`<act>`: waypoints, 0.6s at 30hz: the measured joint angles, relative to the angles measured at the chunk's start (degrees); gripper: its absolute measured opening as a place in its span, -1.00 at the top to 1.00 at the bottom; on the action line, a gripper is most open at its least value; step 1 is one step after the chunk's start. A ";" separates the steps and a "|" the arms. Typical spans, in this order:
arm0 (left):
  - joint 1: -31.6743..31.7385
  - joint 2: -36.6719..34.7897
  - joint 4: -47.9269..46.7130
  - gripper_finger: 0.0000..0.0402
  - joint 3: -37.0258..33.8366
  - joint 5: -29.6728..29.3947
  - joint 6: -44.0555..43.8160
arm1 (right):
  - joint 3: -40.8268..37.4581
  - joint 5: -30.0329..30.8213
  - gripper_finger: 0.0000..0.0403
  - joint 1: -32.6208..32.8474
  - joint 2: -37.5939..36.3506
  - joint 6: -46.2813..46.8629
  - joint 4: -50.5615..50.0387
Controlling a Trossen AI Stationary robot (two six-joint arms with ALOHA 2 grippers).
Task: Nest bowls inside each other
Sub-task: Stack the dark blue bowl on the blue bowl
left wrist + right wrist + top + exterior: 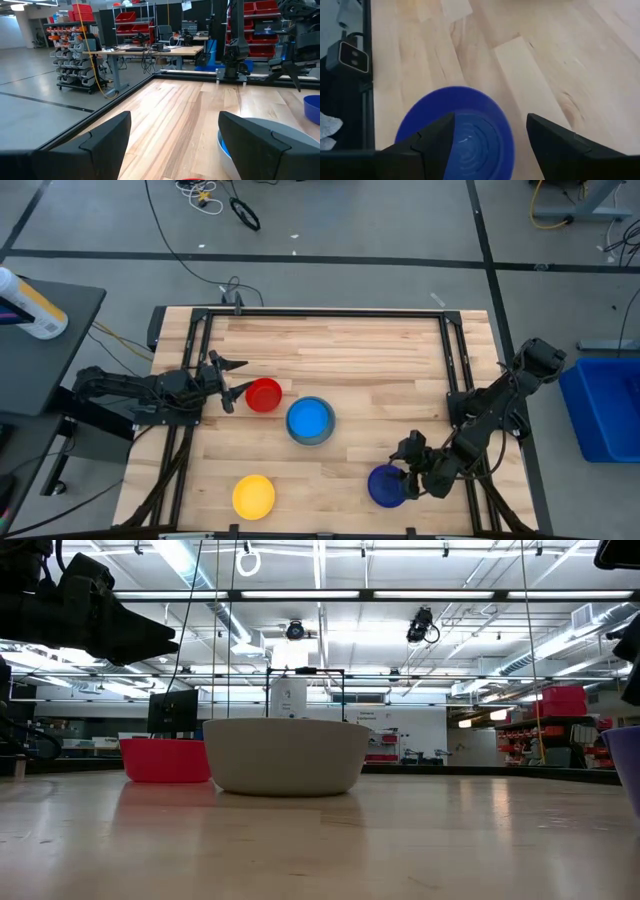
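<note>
The light blue bowl (310, 418) is seen nested in the grey bowl (311, 437) near the middle of the counter (380, 360), with the red bowl (264, 395) just beside it toward the left arm, the yellow bowl (253, 495) well apart near the front edge, and the dark blue bowl (386, 485) well apart on the right. A slip is judged the main risk: the dark blue bowl's thin rim could be pinched off-centre, so the bowl might tip or skid across the smooth wood; the red bowl could likewise be nudged into the grey one if approached too low. The right end effector (490, 142) is held spread wide directly over the dark blue bowl, gripping nothing. The left end effector (228, 380) is also released wide, empty, just beside the red bowl.
</note>
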 joint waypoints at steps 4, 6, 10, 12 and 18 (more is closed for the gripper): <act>0.00 -0.01 0.00 -0.53 0.00 0.00 0.00 | 0.00 0.07 -0.28 0.00 0.01 0.69 -2.22; -0.02 -0.02 0.01 -0.53 0.00 0.00 0.00 | 0.00 0.05 -0.28 0.00 0.02 1.46 -3.68; 0.00 0.00 -0.01 -0.53 0.00 0.00 0.00 | 0.00 0.07 -0.28 0.00 0.02 1.77 -4.53; 0.00 -0.01 -0.01 -0.53 0.00 0.01 0.00 | 0.00 0.07 -0.28 0.00 0.02 1.79 -4.62; -0.01 -0.01 -0.01 -0.53 0.01 0.02 0.00 | -1.70 -0.32 -0.29 0.00 0.07 3.88 -4.19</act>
